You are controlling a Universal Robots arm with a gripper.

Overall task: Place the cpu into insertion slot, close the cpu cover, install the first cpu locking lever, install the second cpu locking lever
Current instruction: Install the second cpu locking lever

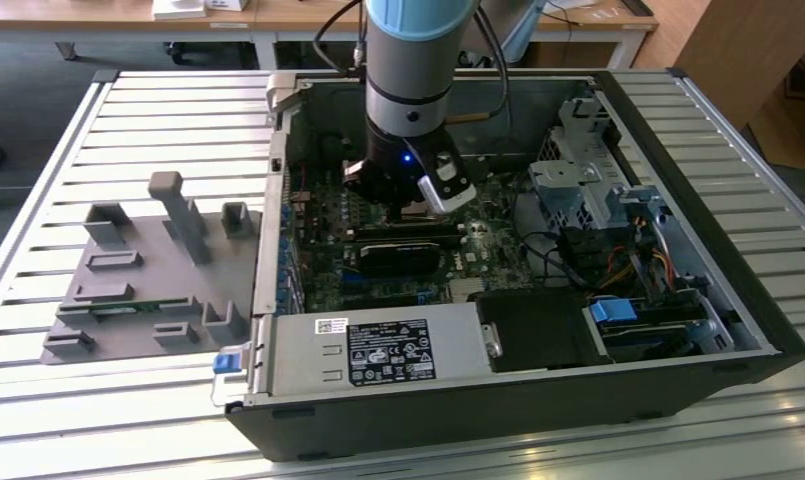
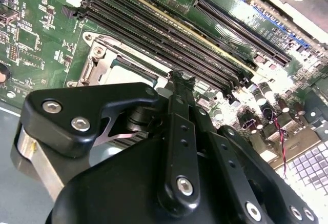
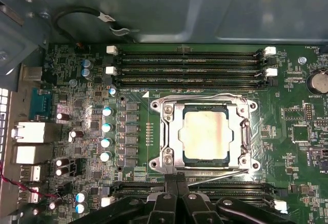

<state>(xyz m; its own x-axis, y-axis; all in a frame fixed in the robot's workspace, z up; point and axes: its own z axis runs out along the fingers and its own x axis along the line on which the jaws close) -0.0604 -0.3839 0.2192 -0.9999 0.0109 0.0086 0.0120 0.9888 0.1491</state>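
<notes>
The cpu (image 3: 206,132) sits light, thin and fragile under the stiff cpu cover (image 3: 174,131), the nearby jaws closed, holding nothing.

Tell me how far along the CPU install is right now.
Looks done: the cpu lies in the insertion slot with the cpu cover down over it. In hand: nothing; the jaws sit at the socket's edge. Left: I cannot tell whether either locking lever is latched.
</notes>
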